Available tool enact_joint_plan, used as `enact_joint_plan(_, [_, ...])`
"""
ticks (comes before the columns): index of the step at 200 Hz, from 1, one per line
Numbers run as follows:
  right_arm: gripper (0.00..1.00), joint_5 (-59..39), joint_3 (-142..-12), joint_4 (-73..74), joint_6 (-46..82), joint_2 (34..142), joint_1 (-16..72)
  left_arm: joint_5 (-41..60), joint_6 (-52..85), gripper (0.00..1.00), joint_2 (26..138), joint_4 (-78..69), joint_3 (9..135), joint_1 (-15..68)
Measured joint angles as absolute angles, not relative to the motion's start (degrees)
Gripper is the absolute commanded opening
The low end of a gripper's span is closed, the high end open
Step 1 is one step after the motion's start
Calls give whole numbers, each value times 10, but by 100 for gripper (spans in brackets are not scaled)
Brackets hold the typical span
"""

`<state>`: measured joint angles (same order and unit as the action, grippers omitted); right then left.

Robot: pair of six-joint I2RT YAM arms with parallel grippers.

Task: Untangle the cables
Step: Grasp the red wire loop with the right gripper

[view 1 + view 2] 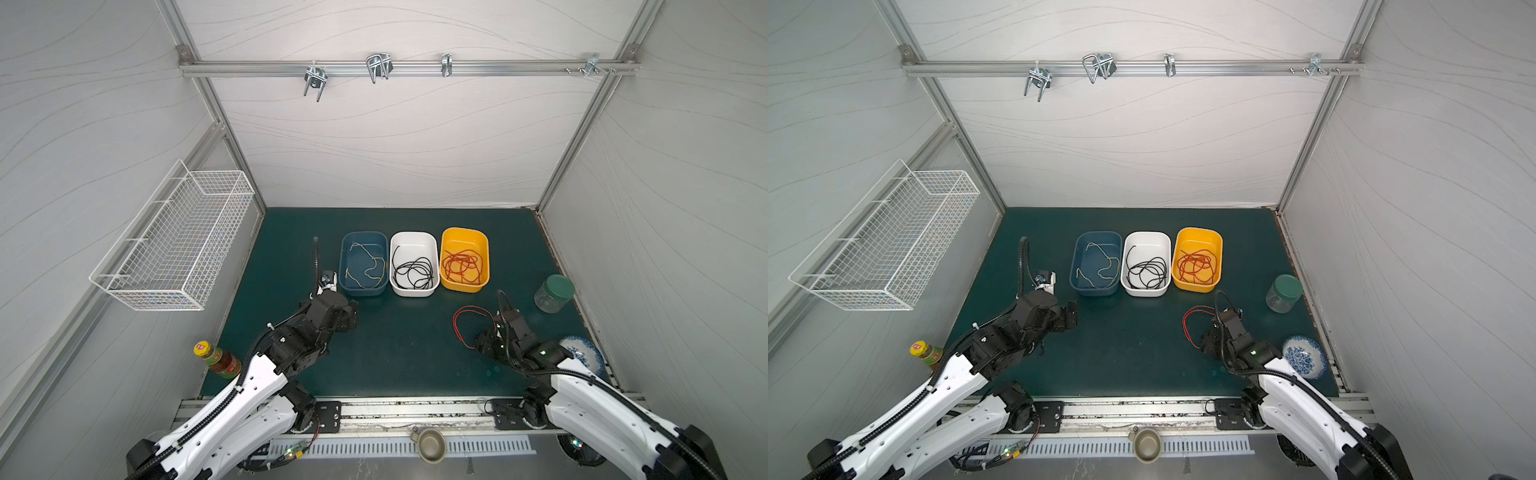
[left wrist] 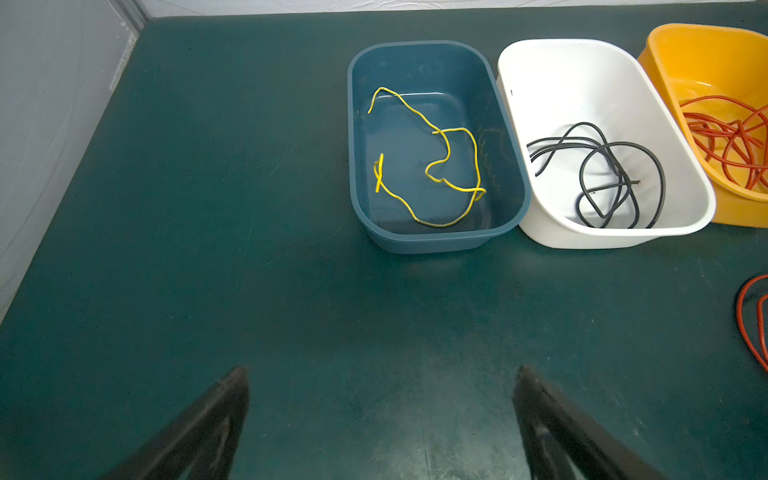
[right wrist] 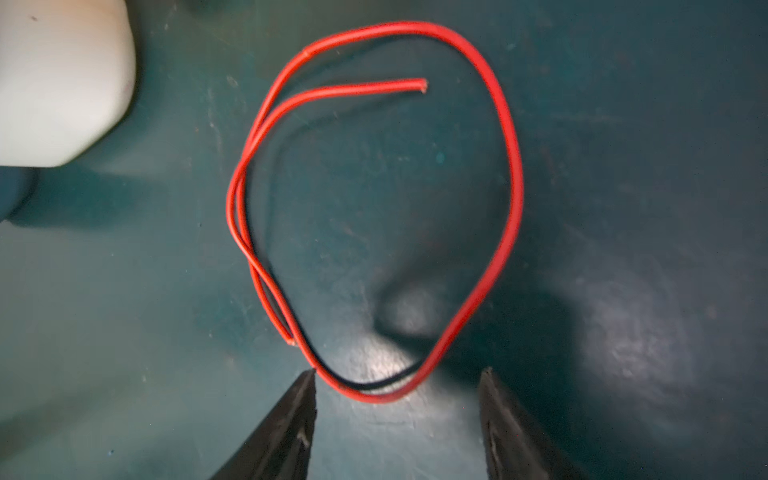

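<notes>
Couldn't read the label on the bottle (image 1: 218,359); thin red cable (image 3: 511,187) looped between the parted right gripper (image 3: 397,372), left gripper (image 2: 382,368) gaped wide.

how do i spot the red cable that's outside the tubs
On the dark green mat three tubs stand in a row. In front of the orange tub lies a looped red cable. It alone lies on the mat, not in a tub.
</notes>
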<state>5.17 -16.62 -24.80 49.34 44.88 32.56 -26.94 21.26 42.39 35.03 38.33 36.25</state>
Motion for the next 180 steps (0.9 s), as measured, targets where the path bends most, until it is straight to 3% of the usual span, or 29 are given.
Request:
enact_joint_plan(126, [19, 90, -176, -199, 481, 524, 314, -263, 213, 100, 424, 350, 383, 362])
enact_joint_plan(180, [11, 89, -180, -180, 479, 546, 311, -261, 213, 100, 425, 350, 383, 362])
